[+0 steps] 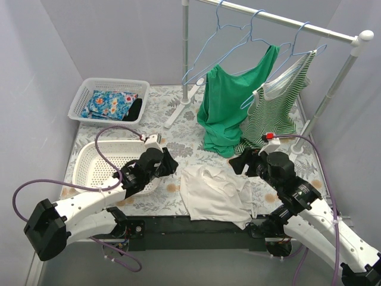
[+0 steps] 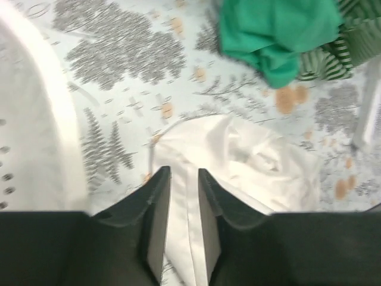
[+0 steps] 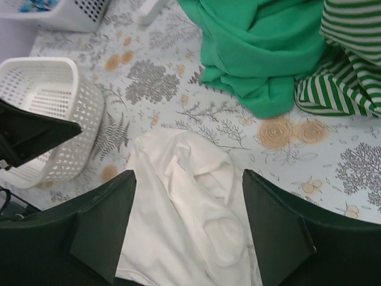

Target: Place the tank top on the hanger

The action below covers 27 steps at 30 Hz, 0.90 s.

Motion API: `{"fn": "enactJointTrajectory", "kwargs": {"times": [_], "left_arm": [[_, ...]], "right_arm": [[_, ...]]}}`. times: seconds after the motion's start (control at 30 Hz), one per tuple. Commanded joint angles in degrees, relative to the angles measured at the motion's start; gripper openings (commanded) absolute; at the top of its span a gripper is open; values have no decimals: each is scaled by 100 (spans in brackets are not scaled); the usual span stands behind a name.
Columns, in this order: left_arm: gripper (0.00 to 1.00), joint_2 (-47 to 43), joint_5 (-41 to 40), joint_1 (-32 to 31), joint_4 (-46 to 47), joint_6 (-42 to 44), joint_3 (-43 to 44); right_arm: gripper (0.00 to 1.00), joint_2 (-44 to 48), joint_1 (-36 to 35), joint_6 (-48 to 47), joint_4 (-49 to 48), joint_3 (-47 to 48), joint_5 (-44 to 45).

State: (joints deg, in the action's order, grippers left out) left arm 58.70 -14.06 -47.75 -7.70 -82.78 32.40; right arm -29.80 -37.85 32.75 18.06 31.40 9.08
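White cloth — the tank top [image 1: 214,190] — lay crumpled on the tabletop [image 1: 172,134], not yet lifted, so I judged the step to be the first grasp. Right pincer [image 3: 189,176] hung over it with jaws spread wide; left pincer [image 2: 183,173] sat at its edge, jaws only narrowly parted, gripping nothing I could see (that view was blurred). Next came finding a strap — but the folds hid them. The hanger [image 1: 203,52] hung bare on the rail [image 1: 286,21], well apart
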Motion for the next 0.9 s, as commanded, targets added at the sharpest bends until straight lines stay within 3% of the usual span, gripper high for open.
{"fn": "enactJointTrajectory", "kwargs": {"times": [0.0,0.03,0.1,0.23,0.37,0.47,0.63,0.87], "left_arm": [[42,-500,289,125,-301,-28,309],[50,-421,421,134,-354,51,389],[52,-263,755,125,-363,393,617],[42,387,1713,-14,-425,693,1406],[40,1596,890,-1338,-530,1001,2128],[34,2423,713,-1850,-565,1089,2655],[30,3199,572,-2238,-460,1229,3096],[34,4070,598,-2581,-398,1510,3694]], "right_arm": [[80,-271,23,-15,284,-20,251],[80,-315,23,-6,485,-37,365],[79,-368,23,73,671,-90,489],[75,-202,32,319,1111,-178,1094],[75,-254,75,460,1340,-134,1394],[78,-473,259,504,1393,-37,1500],[80,-790,883,312,1235,-2,1044],[80,-1107,2411,-146,839,-116,-353]]}}
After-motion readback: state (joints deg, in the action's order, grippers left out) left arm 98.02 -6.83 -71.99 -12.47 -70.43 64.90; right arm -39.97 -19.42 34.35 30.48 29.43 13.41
